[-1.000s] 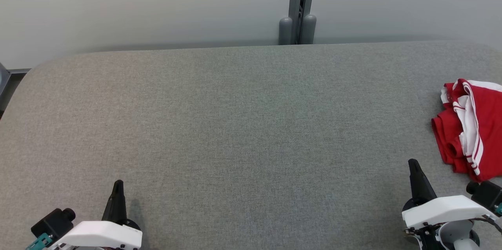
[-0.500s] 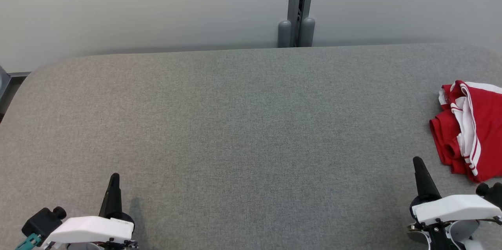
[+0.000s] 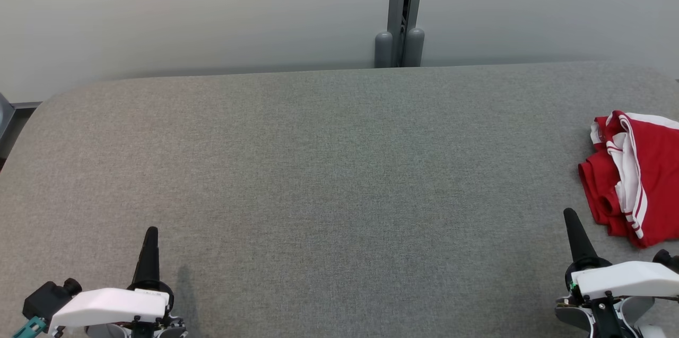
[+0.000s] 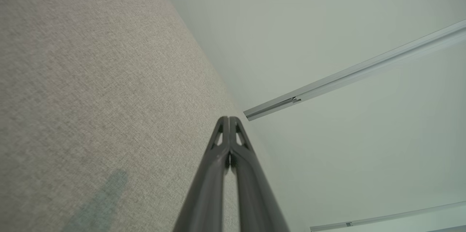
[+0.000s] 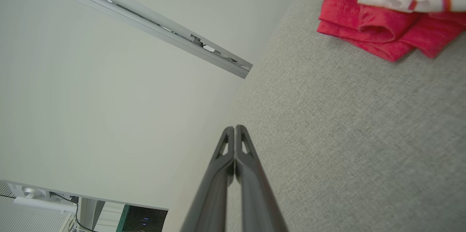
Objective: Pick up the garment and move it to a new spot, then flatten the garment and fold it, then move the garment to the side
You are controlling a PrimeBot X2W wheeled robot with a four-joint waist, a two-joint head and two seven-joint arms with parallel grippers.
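Head view, garment point(image 3: 636, 179): red-white, bunched at the desk's point(image 3: 339, 168) right edge.
Left gripper point(image 3: 151, 232): clenched, empty.
Right gripper point(image 3: 570, 214): clenched, empty, near garment.

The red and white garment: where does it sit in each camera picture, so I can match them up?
Head view: the garment lies at the right edge on the gray table, just beyond the right gripper.
Right wrist view: the garment sits in the top right corner.
Left wrist view: gray table, wall and the left gripper.
Shared landmark: the metal post on the wall.
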